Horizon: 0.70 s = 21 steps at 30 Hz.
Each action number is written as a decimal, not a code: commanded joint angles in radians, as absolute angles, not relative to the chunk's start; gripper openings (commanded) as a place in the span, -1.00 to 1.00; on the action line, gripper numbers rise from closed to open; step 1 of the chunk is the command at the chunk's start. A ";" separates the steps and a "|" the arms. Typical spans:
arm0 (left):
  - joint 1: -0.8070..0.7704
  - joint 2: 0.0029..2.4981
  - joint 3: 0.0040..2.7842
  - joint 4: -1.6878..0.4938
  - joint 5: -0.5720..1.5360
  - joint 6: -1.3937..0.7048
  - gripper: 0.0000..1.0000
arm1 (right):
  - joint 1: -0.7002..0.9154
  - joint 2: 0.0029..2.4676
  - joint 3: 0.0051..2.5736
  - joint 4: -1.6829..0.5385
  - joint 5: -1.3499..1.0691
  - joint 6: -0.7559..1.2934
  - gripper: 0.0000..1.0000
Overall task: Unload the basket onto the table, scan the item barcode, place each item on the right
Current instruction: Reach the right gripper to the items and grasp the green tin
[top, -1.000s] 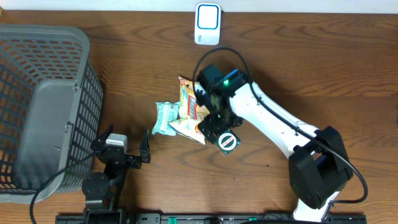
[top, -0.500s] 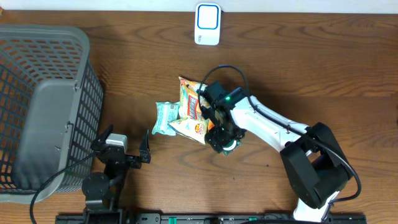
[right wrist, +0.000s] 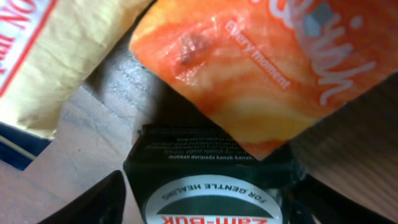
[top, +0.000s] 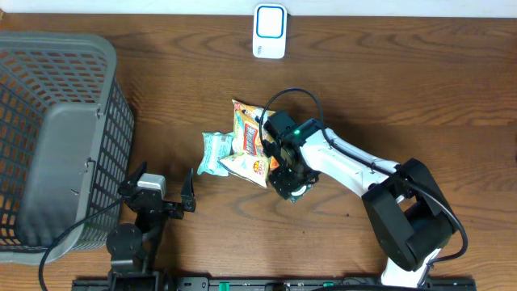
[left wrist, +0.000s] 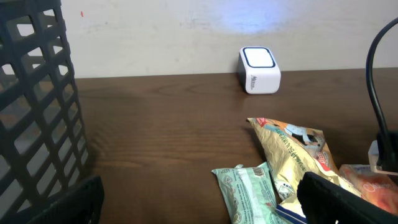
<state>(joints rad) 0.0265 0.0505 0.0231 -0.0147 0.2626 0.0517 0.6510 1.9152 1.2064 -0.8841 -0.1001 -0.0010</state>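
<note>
I am holding my right gripper (top: pixel 289 183) low at the near edge of the snack pile. The item I am judging to be the one to scan, a small black tin (right wrist: pixel 208 163) with a round label, is lying straight under this hand, between my two fingers (right wrist: pixel 93 202). The jaws are standing partly apart, one on each side of the tin. I cannot tell if the pads are already pressing on it, because the contact is lying outside the wrist picture.

Just ahead of my fingertips, a corner of the orange packet (right wrist: pixel 261 68) is lying over the far edge of the tin. A yellow packet (right wrist: pixel 56 56) is lying ahead and to one side.

The tin is looking about as wide as it is deep, so I am not finding any long axis to line up with.

The white scanner (top: pixel 269 31) is standing well ahead of this hand, beyond the pile.

My left gripper (top: pixel 164 194) is resting wide open and empty, well apart from the tin, so the right arm is clearly the nearer one. I am expecting the lift to drag the orange packet a little.
</note>
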 commanded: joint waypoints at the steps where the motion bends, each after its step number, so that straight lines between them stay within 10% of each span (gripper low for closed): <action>1: 0.031 0.050 0.004 -0.044 0.268 0.047 0.95 | 0.649 1.921 1.192 -0.875 -0.087 0.035 0.29; 21: 0.031 0.050 0.004 -0.044 0.268 0.047 0.96 | 0.648 2.007 1.301 -1.025 -0.039 0.233 -0.15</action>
<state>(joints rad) 0.0265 0.0505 0.0231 -0.0147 0.2626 0.0513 0.6518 1.9614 1.2587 -0.9550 -0.0780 0.1841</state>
